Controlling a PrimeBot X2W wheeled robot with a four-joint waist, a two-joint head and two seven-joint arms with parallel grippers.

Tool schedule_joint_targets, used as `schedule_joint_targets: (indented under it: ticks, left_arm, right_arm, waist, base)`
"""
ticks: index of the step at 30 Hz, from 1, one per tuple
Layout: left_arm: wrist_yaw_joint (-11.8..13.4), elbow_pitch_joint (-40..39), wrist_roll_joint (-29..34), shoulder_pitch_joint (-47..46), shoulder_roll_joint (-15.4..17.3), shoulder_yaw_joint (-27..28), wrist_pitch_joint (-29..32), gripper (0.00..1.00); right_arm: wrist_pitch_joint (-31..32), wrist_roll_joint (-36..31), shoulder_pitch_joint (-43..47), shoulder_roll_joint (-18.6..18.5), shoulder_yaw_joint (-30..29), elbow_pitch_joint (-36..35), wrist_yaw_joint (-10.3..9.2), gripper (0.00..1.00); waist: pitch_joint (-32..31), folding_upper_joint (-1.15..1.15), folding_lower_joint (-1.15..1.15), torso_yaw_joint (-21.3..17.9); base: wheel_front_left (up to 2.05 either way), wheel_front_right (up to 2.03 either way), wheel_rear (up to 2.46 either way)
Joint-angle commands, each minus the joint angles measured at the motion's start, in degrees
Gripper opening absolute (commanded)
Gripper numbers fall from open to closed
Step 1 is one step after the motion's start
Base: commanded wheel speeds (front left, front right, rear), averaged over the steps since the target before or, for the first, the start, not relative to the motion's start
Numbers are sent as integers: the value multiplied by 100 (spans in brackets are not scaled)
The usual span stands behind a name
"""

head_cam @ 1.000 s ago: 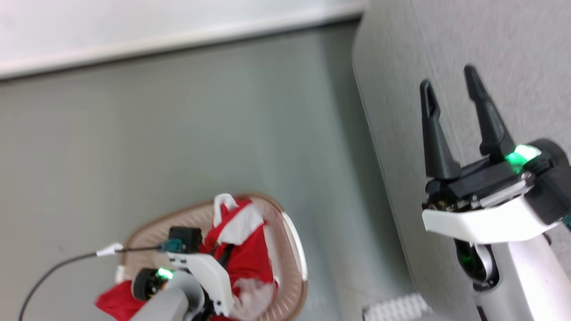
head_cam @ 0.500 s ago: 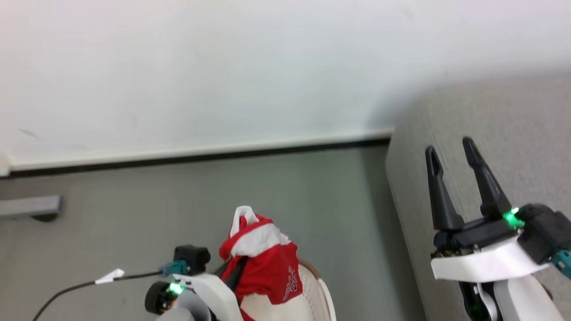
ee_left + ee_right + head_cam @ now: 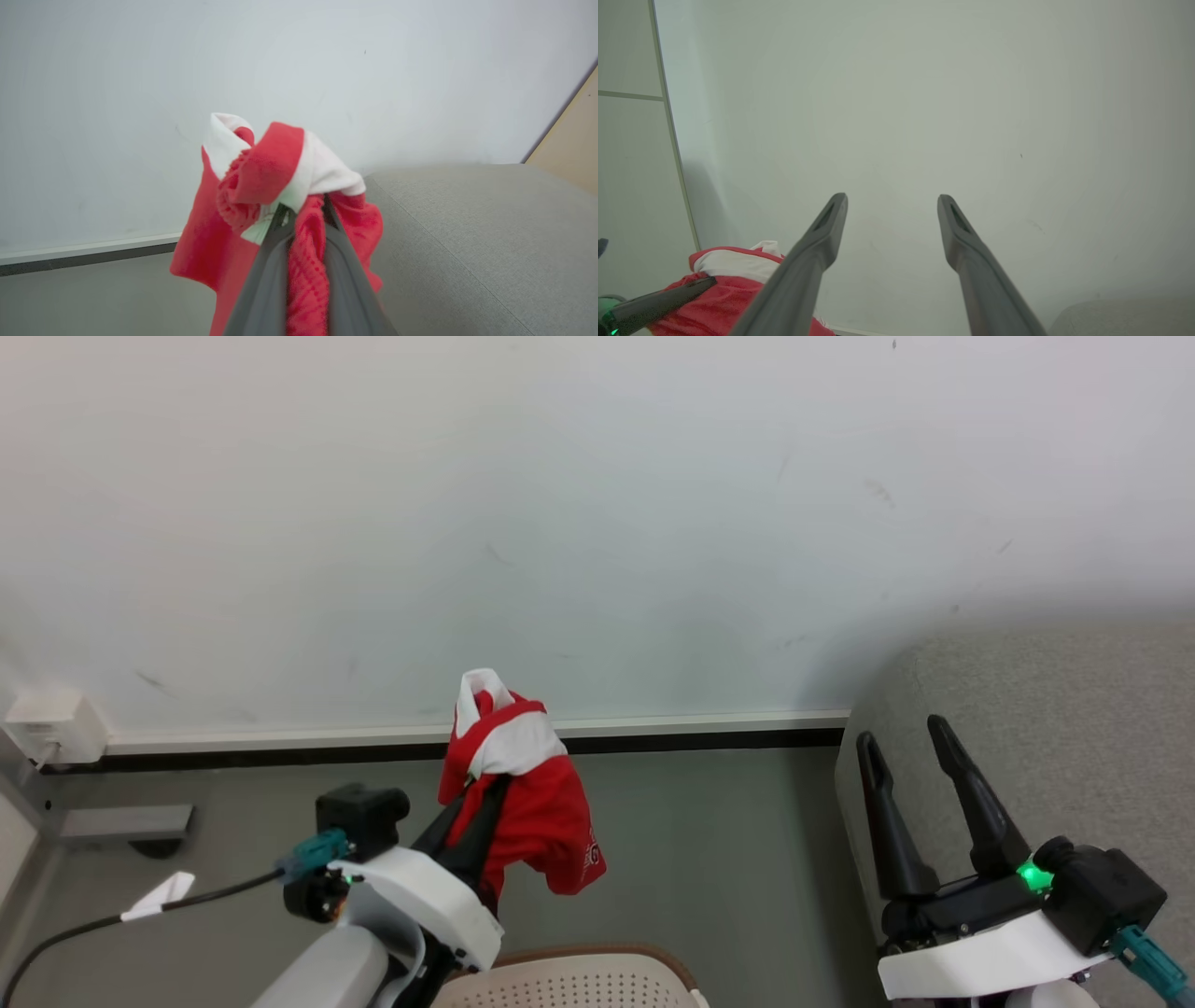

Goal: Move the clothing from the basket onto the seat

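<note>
1. The wall, pale and bare, spans the far side of the scene and meets the grey floor at a skirting strip.
2. The seat is the grey upholstered mass on the right, with its rounded left corner close to the wall. A stretch of bare floor separates it from the basket.
3. The basket, cream with a brown rim, stands on the floor at the near edge of the head view, left of the seat. Its inside is out of frame, so I cannot tell what remains in it.
4. The clothing in hand is one red garment with a broad white band. It is held in the air above the basket, touching neither floor nor seat. It drapes over the fingertips and hangs down, so its long axis runs roughly vertical.
5. The left claw is pinched almost closed on that garment, with red cloth bunched between its two fingers.
6. The right claw is spread wide and empty, and hovers at the seat's left edge.
7. The seat lies to the right of the left claw, across the floor gap. The right claw is nearer the seat but carries nothing. The loaded left arm probably has to swing right until the hanging cloth is over the cushion
</note>
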Motion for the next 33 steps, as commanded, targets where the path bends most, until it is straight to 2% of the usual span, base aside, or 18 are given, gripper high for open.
schedule_joint_targets:
  ticks: [1, 3, 5, 15, 19, 23, 33]
  left_arm:
    - [94, -323, -1, 91, 107, 42, 76, 0]
    - [144, -522, -19, 119, 144, 57, 131, 0]
    - [311, -1113, -13, 191, 273, 89, 290, 0]
    - [700, -2302, -21, 519, 507, 137, 521, 0]
    - [773, -2528, -49, 597, 521, 137, 571, 0]
    - [821, -2658, -33, 593, 554, 130, 609, 0]
    - [818, -2886, -48, 452, 454, 17, 731, 0]
  right_arm:
    - [3, 21, 108, -12, 31, 35, -12, 100]
    - [3, 22, 121, -14, 67, 36, -12, 100]
    - [3, 40, 174, -25, 186, 56, -12, 100]
    - [3, 57, 167, -60, 491, 52, -12, 100]
    - [3, 96, 129, -115, 633, 91, -12, 100]
    - [4, 114, 101, -176, 1043, 193, -12, 100]
    - [3, 273, -180, -101, 1894, 994, -12, 100]
  waist:
    - [-28, 0, 1, -32]
    - [-33, 0, 1, -44]
    - [-28, 0, 1, -80]
    - [33, 0, 1, -160]
    - [48, 0, 1, -162]
    - [51, 0, 1, -144]
    - [89, 0, 1, 55]
  base:
    - [0, 0, 0]
    - [0, 0, 0]
    - [0, 0, 0]
    - [0, 0, 0]
    - [0, 0, 0]
    - [0, 0, 0]
    - [0, 0, 0]
